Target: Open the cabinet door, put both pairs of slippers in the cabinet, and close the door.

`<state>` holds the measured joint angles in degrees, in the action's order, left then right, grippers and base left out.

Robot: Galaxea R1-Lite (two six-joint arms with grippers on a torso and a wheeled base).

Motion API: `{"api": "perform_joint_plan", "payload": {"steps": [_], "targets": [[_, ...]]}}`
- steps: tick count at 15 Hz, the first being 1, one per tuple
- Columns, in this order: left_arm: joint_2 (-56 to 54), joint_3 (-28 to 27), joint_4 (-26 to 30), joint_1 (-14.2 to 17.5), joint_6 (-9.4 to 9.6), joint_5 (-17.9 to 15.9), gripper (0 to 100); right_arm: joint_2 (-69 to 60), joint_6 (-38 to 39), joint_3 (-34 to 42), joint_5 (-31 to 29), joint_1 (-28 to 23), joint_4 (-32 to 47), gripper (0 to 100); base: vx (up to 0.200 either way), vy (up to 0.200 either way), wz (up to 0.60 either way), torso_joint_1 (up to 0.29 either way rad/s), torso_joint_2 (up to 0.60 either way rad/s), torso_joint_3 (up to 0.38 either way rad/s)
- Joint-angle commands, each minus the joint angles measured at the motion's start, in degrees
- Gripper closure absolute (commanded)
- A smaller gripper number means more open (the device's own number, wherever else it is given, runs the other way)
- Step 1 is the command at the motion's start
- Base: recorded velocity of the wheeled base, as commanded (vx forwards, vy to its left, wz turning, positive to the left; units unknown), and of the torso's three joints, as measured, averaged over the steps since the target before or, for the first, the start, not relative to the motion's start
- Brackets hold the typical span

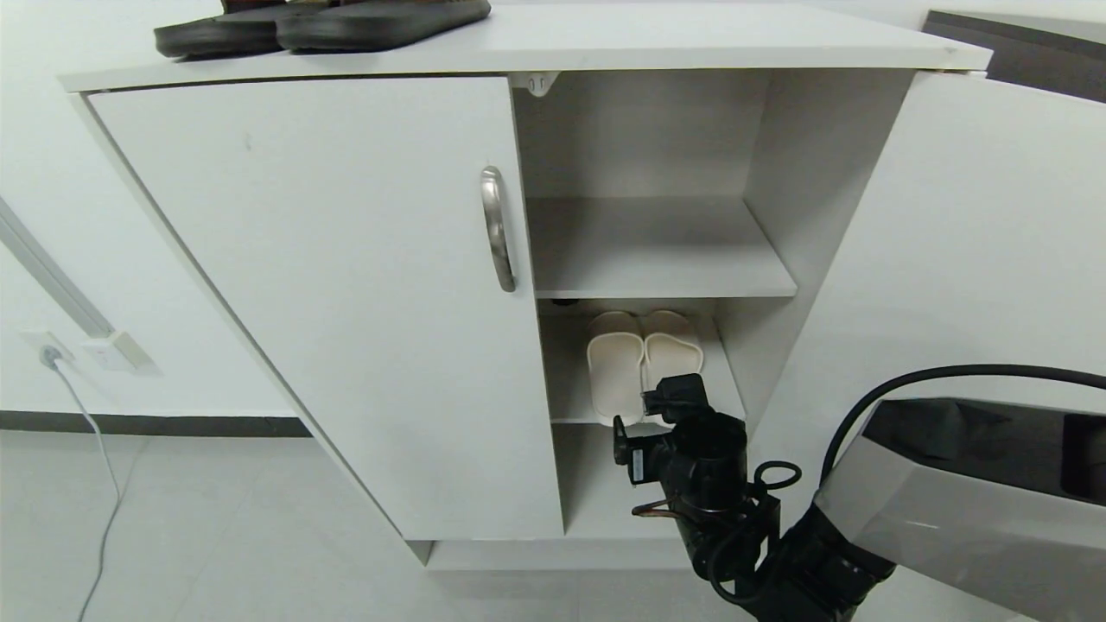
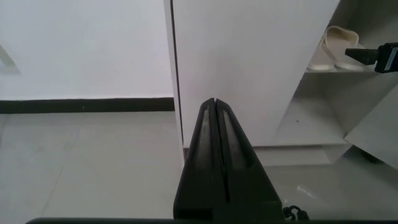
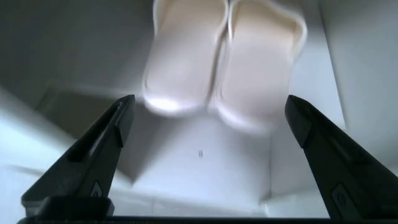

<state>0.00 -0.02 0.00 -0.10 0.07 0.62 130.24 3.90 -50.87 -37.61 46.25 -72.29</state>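
1. While lying side by side on the cabinet's middle shelf [image 1: 724, 390], the pair of smooth, cream, moulded-foam slippers [image 1: 644, 363] is pointing toes inward.
2. The right end effector [image 1: 646, 415] is hovering just before their heels, black fingers spread wide apart.
3. A pair of flat, matte black slippers [image 1: 320, 26] is resting on the white laminate cabinet [image 1: 691, 39] top.
4. Its right door [image 1: 950, 259] is standing open; the left door [image 1: 328, 294], with a curved brushed-metal handle [image 1: 497, 229], is sitting shut.
5. The left end effector [image 2: 214, 106] is hanging low, fingers pressed together, empty.
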Motion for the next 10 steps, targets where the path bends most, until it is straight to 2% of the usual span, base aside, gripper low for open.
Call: {"api": "perform_joint_plan", "payload": {"steps": [1,10], "targets": [[0.1,0.0,0.0,0.0,0.01,0.1,100,0.0,0.0,0.3,0.0,0.2,-0.3,0,0.000,0.000,0.00,0.000,0.00,0.000],[0.1,0.0,0.0,0.0,0.01,-0.1,100,0.0,-0.2,2.2,0.0,0.1,-2.9,0,0.000,0.000,0.00,0.000,0.00,0.000]]}}
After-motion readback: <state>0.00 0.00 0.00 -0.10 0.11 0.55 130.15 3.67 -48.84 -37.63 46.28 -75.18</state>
